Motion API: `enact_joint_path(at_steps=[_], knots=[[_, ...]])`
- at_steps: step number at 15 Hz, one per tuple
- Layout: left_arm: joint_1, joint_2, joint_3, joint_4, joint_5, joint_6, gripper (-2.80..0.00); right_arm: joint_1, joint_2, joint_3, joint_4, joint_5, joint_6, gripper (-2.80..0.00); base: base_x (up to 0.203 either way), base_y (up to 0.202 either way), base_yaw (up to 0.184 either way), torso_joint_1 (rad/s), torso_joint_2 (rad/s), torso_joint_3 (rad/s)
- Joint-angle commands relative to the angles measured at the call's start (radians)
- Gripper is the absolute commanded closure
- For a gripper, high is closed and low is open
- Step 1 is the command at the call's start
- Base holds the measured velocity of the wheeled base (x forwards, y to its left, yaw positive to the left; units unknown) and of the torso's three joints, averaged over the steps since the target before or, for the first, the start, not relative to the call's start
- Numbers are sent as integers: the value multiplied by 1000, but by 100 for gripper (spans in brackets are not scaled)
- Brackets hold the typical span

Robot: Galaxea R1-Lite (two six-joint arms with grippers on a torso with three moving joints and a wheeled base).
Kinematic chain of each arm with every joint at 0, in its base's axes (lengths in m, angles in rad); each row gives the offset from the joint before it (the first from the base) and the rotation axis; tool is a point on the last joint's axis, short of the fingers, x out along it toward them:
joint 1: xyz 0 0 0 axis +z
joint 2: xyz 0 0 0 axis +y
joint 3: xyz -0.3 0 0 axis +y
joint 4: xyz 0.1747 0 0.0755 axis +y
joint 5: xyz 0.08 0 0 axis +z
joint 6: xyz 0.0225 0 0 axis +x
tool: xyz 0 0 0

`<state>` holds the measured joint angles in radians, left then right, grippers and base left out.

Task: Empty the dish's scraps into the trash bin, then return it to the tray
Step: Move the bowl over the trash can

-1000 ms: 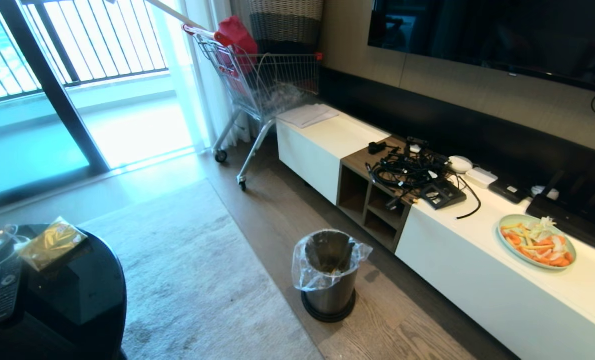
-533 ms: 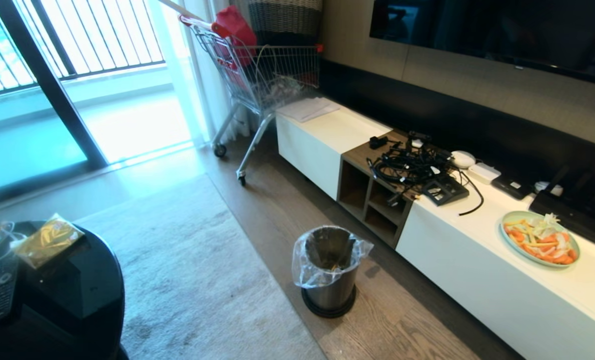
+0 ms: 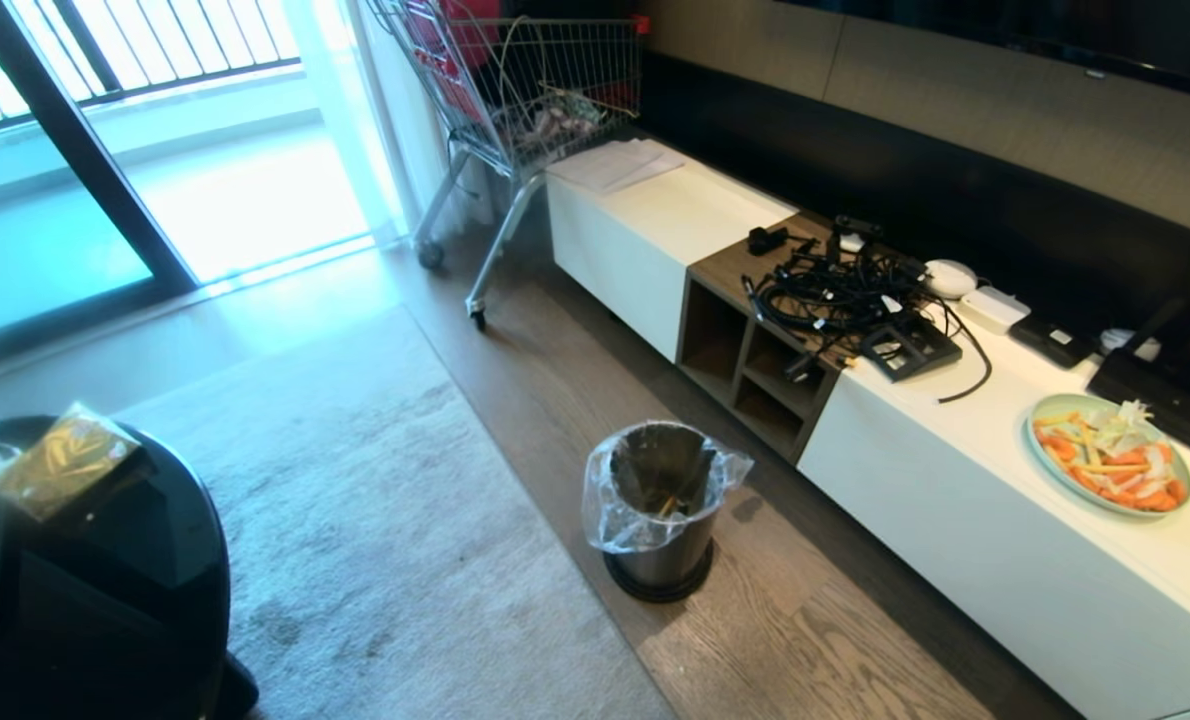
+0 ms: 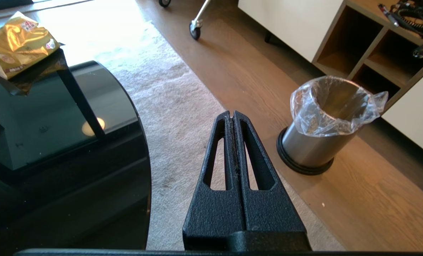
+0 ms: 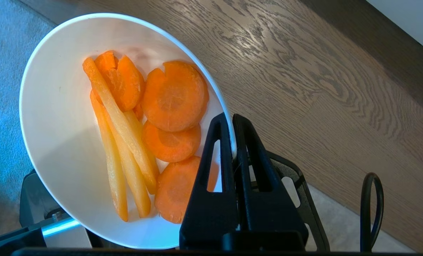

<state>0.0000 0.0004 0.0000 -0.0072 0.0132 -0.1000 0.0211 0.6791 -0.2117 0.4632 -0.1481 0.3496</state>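
The right wrist view shows my right gripper [image 5: 230, 119] shut on the rim of the dish [image 5: 58, 117], a white bowl held above the wooden floor and rug edge. Inside lie the scraps [image 5: 144, 131]: round orange carrot slices and pale yellow strips. The trash bin [image 3: 658, 512], brushed steel with a clear liner and black base ring, stands on the floor in front of the low cabinet; it also shows as the trash bin [image 4: 321, 124] beyond my left gripper [image 4: 231, 114], which hangs shut and empty over the rug. Neither arm shows in the head view. The tray is out of view.
A long white low cabinet [image 3: 955, 480] runs along the right, with a cable tangle [image 3: 835, 300] and a pale-green plate of vegetables [image 3: 1107, 466]. A glossy black round table [image 3: 105, 560] with a gold packet [image 3: 60, 465] stands at the left. A shopping cart [image 3: 525, 90] stands at the back.
The whole head view has tilted downward: everything has slid up and slightly outward in the picture, so the camera moved. The bin and furniture have kept their places.
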Motion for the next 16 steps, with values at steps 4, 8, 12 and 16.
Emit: enact_joint_path(at_steps=[4,8,12,16], knots=[[0,0,0,0,1,-1,0,0,0,-6,15,-1,-4,0,0,0,0,1,2,-194],[0,0,0,0,1,-3,0,0,0,-5,15,-1,-6,0,0,0,0,1,2,-196],[0,0,0,0,1,-3,0,0,0,-5,18,-1,-7,0,0,0,0,2,4,-199],[0,0,0,0,1,-3,0,0,0,-5,18,-1,-20,0,0,0,0,2,6,-197]])
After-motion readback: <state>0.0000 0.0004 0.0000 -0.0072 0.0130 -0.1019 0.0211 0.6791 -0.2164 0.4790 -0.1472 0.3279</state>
